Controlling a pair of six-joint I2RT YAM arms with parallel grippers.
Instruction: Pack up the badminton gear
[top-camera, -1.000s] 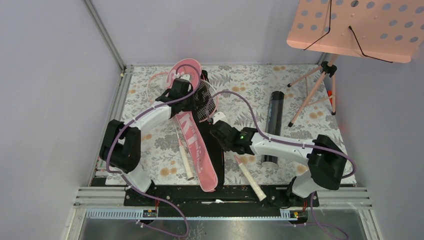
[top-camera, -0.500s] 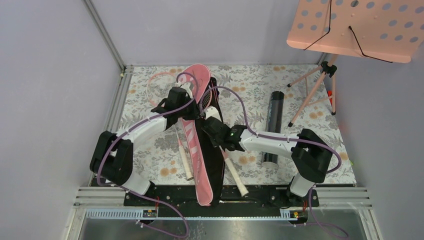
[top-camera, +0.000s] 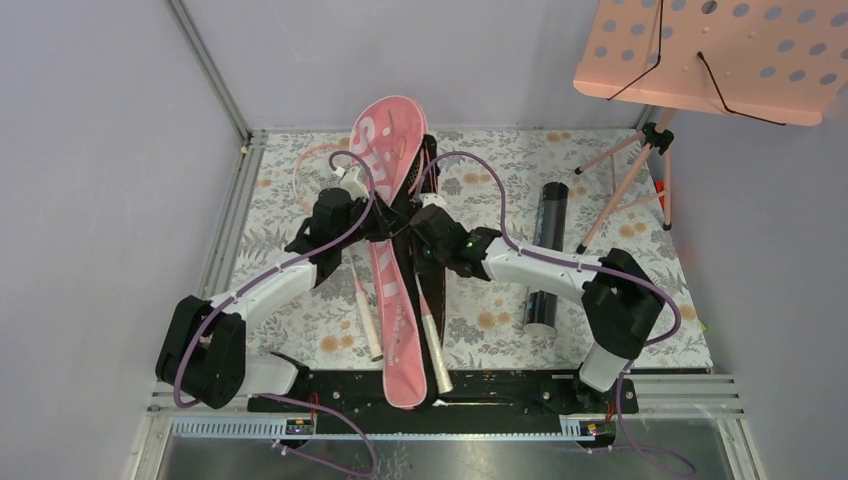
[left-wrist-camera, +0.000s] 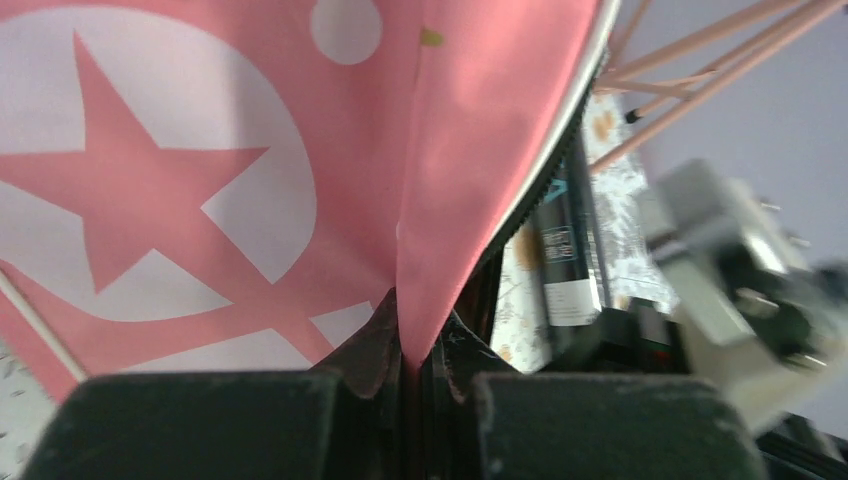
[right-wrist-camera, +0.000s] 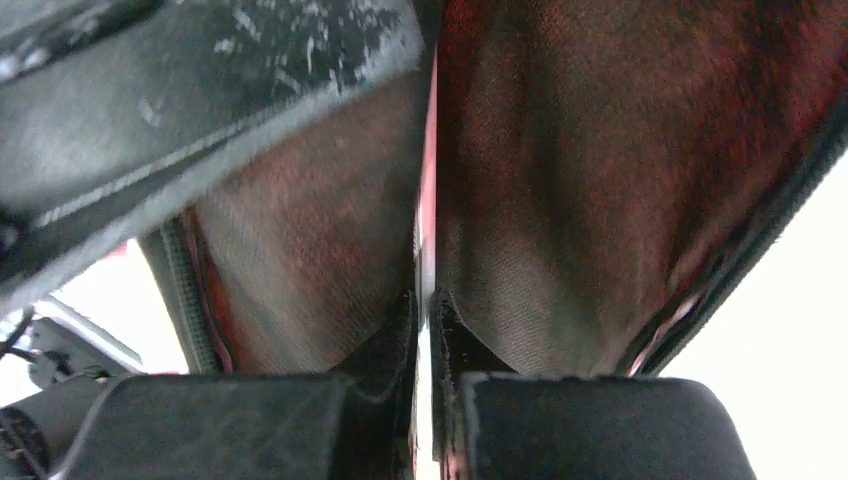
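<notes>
At frame centre, our left gripper (left-wrist-camera: 405, 345) pinches the raised pink cover (top-camera: 385, 150), seemingly holding it open, so the right gripper (right-wrist-camera: 425, 310), clamped on 1 racket (top-camera: 434, 350), can slide it inside.

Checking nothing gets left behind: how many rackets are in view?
2. One racket lies left of the pink cover; the other racket lies along its right side, head partly out of sight. The cover could hide more.
</notes>
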